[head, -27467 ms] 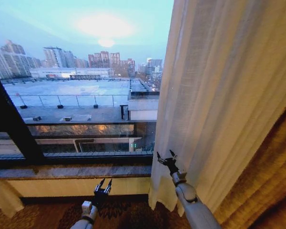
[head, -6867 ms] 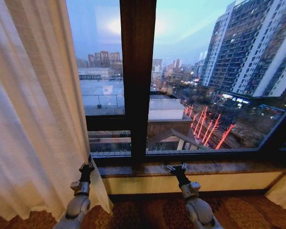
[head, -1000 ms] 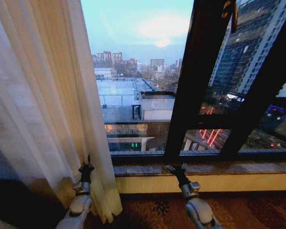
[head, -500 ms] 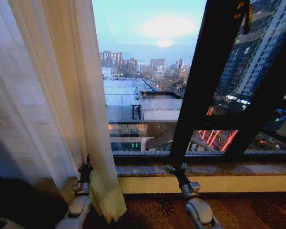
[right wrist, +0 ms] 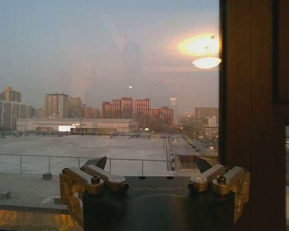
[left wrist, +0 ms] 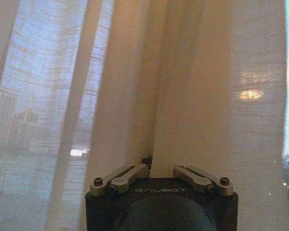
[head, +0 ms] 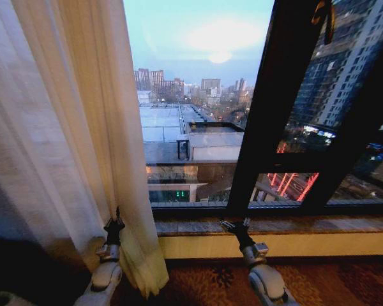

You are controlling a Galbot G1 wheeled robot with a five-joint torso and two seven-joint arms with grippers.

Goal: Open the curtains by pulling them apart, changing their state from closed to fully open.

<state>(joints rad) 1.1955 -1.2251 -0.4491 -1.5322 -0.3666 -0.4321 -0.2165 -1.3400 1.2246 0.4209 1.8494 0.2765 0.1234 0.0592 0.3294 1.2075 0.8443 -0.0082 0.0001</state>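
The big curtain (head: 57,127) hangs on the left of the window (head: 198,127). The left hand (head: 115,224) pinches a fold well above the hem. I think it should pull slowly and stay low. The right hand (head: 236,224) waits wide by the stone sill (head: 306,224), above the carpet (head: 204,284).

Sheer woven cloth curtains (head: 64,146) (matt); glossy dark window frame (head: 268,127).

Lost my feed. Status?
Left hand shut on curtain, well above its hem. Right hand open, free, near sill. Nothing blocking.
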